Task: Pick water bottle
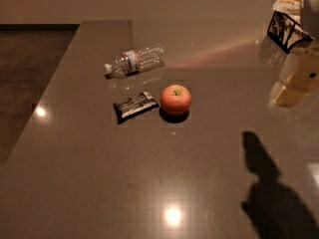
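Fingers (253,151), a pale shape at upper right, spread wide open, should clear the apple (175,99) and close across the ribbed middle of the water bottle (134,61) lying on its side upper-left of centre on the counter (75,173).

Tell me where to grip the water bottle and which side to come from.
Grip the water bottle mid-body, by the label band, from above, closing across its width. It lies on its side with its cap pointing left, and it is apart from the apple. The gripper, the pale shape at upper right, is well away from it.
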You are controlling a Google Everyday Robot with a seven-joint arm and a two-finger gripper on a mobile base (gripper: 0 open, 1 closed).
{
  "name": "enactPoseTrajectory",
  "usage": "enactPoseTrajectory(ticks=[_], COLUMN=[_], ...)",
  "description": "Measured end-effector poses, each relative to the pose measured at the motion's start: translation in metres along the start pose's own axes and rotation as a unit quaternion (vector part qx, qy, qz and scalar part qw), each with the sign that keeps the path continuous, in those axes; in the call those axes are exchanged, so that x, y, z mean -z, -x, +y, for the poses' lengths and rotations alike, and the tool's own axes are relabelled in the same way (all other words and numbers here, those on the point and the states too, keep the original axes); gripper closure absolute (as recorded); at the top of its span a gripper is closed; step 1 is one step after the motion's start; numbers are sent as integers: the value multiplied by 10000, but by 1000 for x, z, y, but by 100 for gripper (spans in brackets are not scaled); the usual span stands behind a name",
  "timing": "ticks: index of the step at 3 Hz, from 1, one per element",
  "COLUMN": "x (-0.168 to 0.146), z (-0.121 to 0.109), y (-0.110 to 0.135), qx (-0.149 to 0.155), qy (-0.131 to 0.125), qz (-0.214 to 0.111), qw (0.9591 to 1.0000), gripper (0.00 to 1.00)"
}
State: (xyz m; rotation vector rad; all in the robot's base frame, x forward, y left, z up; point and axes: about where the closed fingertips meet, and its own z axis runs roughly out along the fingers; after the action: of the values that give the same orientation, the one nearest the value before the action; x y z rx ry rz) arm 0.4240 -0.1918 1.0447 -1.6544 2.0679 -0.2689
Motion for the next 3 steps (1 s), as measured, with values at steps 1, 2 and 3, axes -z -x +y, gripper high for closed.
enactPoseTrajectory(ticks=[1,2,3], x=[0,-10,-36], z=[0,-14,-38], y=[0,7,12], qx=[1,82,120], qy=[-1,-11,102], qz=[0,-32,-78], qw=[10000,10000,9998], gripper=[0,0,0])
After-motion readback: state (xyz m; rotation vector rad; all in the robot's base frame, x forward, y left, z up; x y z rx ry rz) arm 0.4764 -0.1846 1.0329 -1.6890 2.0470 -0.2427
